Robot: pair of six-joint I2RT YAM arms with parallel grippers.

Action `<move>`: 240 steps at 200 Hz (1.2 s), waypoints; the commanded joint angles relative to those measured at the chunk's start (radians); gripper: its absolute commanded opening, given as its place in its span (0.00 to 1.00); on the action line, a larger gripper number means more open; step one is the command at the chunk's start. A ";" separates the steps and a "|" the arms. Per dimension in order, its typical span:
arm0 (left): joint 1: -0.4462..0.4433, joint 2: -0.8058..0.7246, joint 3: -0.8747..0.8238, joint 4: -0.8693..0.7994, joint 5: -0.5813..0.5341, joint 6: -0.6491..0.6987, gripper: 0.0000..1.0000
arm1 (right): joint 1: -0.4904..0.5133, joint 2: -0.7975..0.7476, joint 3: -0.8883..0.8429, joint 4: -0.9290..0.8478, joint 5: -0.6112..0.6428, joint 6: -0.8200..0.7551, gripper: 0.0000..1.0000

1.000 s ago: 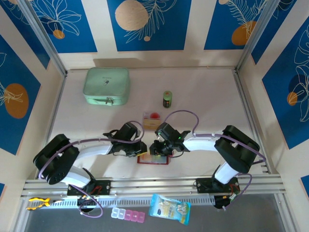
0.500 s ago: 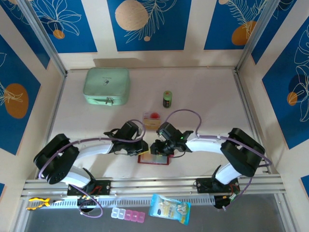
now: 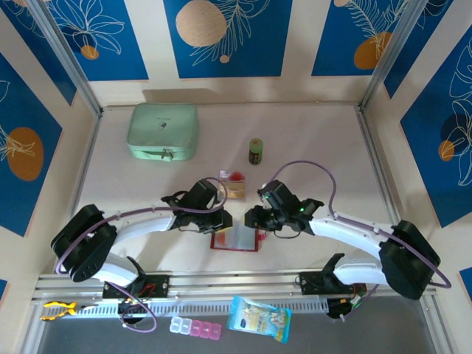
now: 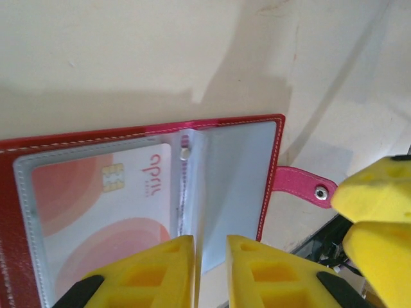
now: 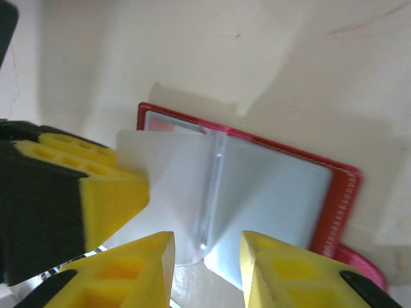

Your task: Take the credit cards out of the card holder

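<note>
The dark-red card holder [image 3: 234, 242] lies open near the table's front edge. In the left wrist view its left sleeve holds a white credit card [image 4: 96, 205] with pink-red circles and a chip. The pink snap tab [image 4: 298, 183] sticks out to the right. My left gripper [image 4: 210, 239] [image 3: 223, 221] is nearly closed on a raised clear sleeve [image 5: 167, 179] that stands between its jaws. My right gripper [image 5: 205, 234] [image 3: 253, 220] hovers open over the sleeves, holding nothing. Two loose credit cards [image 3: 232, 186] lie on the table behind the holder.
A mint-green zip case [image 3: 163, 131] sits at the back left. A small green can [image 3: 255, 150] stands behind the loose cards. A pill box [image 3: 195, 328] and a blue packet [image 3: 258, 318] lie in front of the rail.
My right gripper has moved right and a little back, and its jaws have widened. The holder's sleeves show more in the top view. The left gripper has edged slightly away from the front edge.
</note>
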 commanded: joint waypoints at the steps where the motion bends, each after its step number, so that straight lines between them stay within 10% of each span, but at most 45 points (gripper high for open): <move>1: -0.028 0.024 0.049 -0.038 -0.005 0.017 0.21 | -0.040 -0.070 -0.047 -0.050 -0.010 -0.014 0.33; 167: -0.116 0.217 0.195 0.006 0.018 0.020 0.46 | -0.116 -0.082 -0.179 -0.062 -0.092 0.007 0.37; 240: -0.100 0.151 0.146 0.001 -0.026 0.017 0.48 | -0.122 -0.056 -0.170 -0.032 -0.086 -0.005 0.20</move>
